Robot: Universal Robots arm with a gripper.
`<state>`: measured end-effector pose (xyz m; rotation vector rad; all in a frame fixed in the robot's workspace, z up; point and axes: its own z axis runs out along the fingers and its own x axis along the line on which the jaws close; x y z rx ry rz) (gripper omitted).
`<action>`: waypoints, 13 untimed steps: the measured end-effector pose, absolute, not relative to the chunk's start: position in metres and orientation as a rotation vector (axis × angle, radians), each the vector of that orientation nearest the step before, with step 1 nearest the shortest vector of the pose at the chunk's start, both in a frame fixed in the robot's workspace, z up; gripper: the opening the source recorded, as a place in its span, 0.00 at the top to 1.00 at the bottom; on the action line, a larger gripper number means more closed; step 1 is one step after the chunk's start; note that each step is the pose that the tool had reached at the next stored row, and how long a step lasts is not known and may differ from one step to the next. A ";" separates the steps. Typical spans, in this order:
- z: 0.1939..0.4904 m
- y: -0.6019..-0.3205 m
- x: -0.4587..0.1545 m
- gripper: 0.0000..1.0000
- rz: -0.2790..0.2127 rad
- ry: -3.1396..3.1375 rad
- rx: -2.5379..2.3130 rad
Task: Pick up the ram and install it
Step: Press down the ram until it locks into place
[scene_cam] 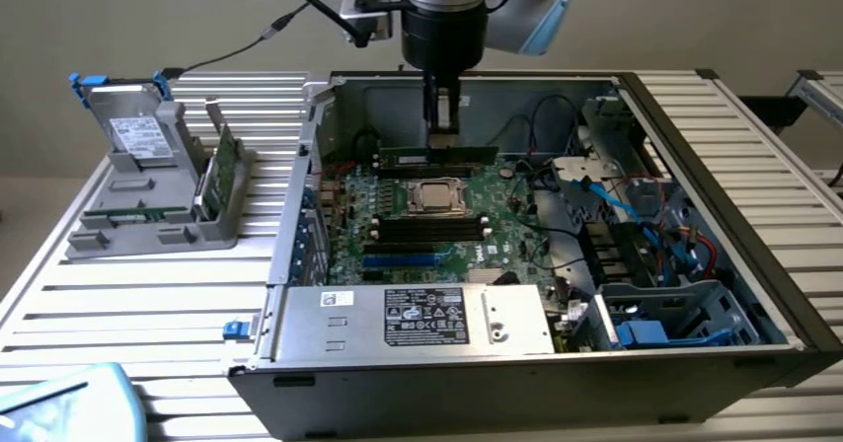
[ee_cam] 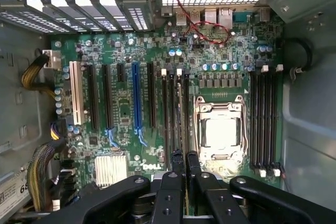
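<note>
My gripper hangs straight down into the open computer case, shut on the ram. The ram is a long thin green stick, held level by its top edge just above the motherboard, on the far side of the CPU socket. In the wrist view the ram shows edge-on as a thin line running out from between my black fingers. It lies along the black memory slots beside the CPU socket. Whether it touches a slot I cannot tell.
On the exterior view's left, a grey stand holds a silver hard drive with blue tabs and a broader green card. The power supply fills the case's near end. Cables and drive bays crowd its right side.
</note>
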<state>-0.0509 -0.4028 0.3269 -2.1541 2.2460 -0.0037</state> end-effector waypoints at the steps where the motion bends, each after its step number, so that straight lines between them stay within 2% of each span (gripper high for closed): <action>1: 0.325 -0.403 -0.051 0.86 -0.004 2.246 -2.154; 13: 0.311 -0.403 -0.052 0.86 -0.041 2.265 -2.155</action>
